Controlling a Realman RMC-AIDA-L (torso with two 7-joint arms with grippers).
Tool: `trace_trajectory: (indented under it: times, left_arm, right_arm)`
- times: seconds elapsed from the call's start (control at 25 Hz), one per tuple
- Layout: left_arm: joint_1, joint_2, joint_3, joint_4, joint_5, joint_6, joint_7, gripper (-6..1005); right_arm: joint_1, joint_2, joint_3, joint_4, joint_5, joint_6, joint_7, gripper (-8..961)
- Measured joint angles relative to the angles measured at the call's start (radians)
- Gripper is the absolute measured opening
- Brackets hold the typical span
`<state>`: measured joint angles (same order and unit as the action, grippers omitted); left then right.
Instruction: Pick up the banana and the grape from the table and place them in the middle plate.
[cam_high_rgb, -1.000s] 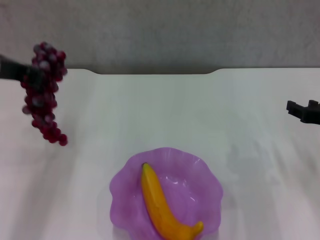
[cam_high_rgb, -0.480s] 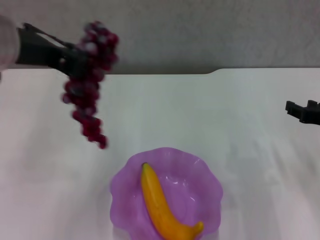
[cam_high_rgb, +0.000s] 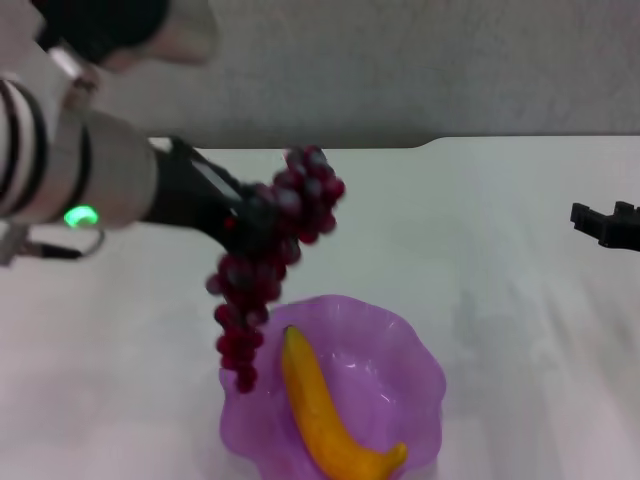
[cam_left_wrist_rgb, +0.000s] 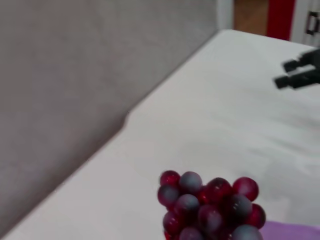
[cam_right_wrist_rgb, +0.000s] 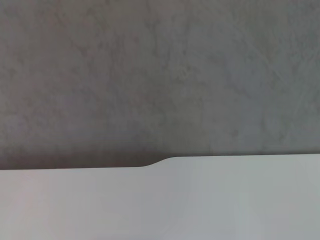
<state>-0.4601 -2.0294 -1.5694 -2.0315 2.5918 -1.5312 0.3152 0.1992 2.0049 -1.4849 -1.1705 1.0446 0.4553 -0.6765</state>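
My left gripper (cam_high_rgb: 245, 222) is shut on the grape (cam_high_rgb: 268, 258), a long dark red-purple bunch that hangs in the air. Its lower end dangles over the left rim of the purple middle plate (cam_high_rgb: 400, 345). The bunch's top also shows in the left wrist view (cam_left_wrist_rgb: 210, 206). The yellow-orange banana (cam_high_rgb: 320, 410) lies inside the plate, stem tip toward the far side. My right gripper (cam_high_rgb: 603, 222) is parked at the right edge of the white table (cam_high_rgb: 500, 230), away from the plate.
The table's far edge has a shallow notch (cam_high_rgb: 310, 147), also in the right wrist view (cam_right_wrist_rgb: 150, 165). A grey wall (cam_high_rgb: 400, 60) stands behind. My right gripper shows far off in the left wrist view (cam_left_wrist_rgb: 300, 72).
My left arm has swung the grape bunch from the table's far left toward the middle, and it now hangs over the plate's left rim. The banana, plate and right arm have not moved.
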Motion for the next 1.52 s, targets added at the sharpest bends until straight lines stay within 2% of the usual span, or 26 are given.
trace_trajectory:
  times: [0.36,0.68,1.04,1.24,1.52]
  left_arm:
    - [-0.013,-0.002,0.195,0.118,-0.032,0.060,-0.046,206]
    - [-0.054,-0.001,0.313,0.320,-0.058,0.193,-0.059,206]
    - [-0.078,-0.001,0.362,0.563,-0.067,0.409,-0.032,205]
    - [-0.105,-0.003,0.389,0.686,-0.077,0.484,-0.028,203]
    - [-0.103,-0.003,0.423,0.703,-0.082,0.533,-0.005,272]
  right_arm:
    - [0.000,0.000,0.000,-0.004,0.000,0.000,0.000,606]
    - [0.002,0.000,-0.003,-0.006,0.000,0.000,0.000,606]
    - [0.014,0.000,-0.005,0.005,0.000,0.000,0.000,606]
    - [0.021,0.000,-0.005,0.011,-0.002,0.000,0.000,606]
    - [0.022,0.000,-0.005,0.013,-0.003,0.000,0.000,606]
